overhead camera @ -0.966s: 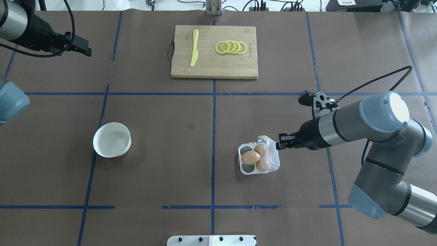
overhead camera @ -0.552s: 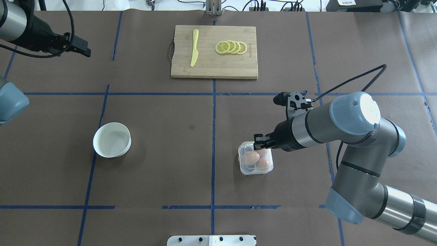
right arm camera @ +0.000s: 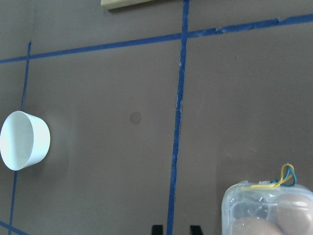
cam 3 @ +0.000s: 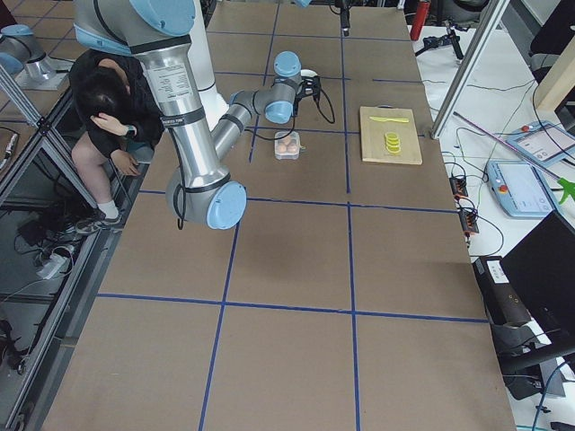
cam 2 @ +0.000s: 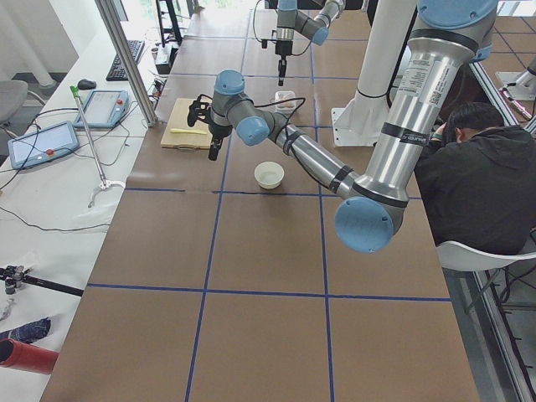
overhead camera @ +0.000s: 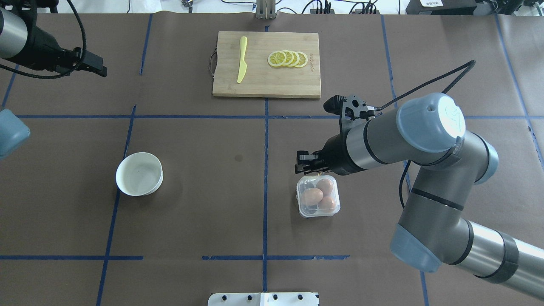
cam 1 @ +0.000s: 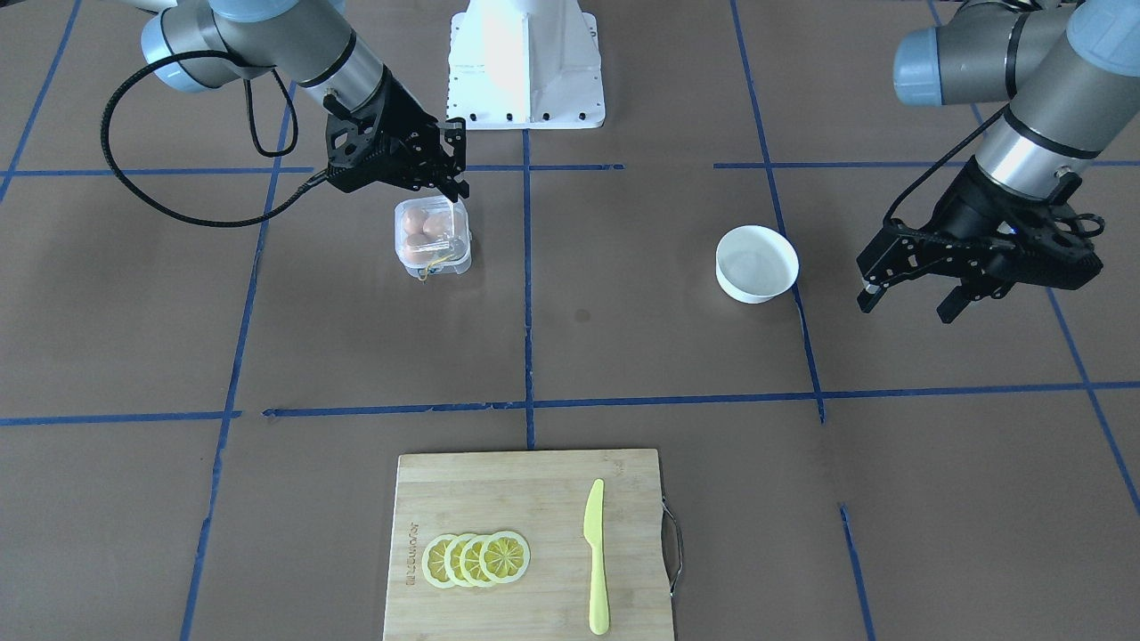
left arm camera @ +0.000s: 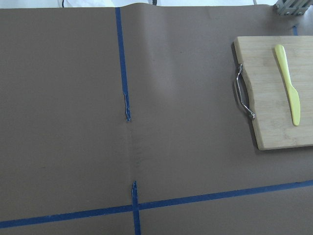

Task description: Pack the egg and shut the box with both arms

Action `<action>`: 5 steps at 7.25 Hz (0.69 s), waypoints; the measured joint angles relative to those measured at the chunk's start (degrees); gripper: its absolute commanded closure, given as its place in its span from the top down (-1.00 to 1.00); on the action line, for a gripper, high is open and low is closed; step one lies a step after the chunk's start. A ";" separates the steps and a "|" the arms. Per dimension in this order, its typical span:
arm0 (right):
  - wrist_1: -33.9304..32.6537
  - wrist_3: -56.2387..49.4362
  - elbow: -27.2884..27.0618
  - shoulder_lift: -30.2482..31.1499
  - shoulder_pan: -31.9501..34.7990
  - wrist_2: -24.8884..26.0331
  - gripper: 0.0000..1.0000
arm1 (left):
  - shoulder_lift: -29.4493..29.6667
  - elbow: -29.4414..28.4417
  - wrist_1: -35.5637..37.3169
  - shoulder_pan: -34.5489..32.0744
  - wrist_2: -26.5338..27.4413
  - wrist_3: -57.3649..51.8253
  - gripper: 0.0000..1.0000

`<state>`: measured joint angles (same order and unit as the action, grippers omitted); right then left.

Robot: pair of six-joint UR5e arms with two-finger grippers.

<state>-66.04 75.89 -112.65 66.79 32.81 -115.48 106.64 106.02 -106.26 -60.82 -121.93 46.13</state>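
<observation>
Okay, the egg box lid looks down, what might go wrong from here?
The box may not be latched: the right gripper hovers nearly closed by its edge, not pressing. With the left gripper far off, nothing braces the box, so a push might slide it. The yellow string could snag a finger.

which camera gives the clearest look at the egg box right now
Overhead exterior: the whole box shows unobstructed, lid down over three brown eggs. Front-facing shows it whole but smaller; the right wrist catches only one corner with the yellow string; both side views make it tiny; the left wrist misses it.
</observation>
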 measured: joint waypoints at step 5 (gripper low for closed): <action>-12.44 -12.75 -3.10 4.19 21.04 -12.95 1.00 | -8.18 -3.10 -3.20 -10.32 -0.70 -21.06 1.00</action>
<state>-78.47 63.15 -115.76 70.98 53.84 -128.43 98.46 102.92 -109.46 -71.14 -122.63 25.08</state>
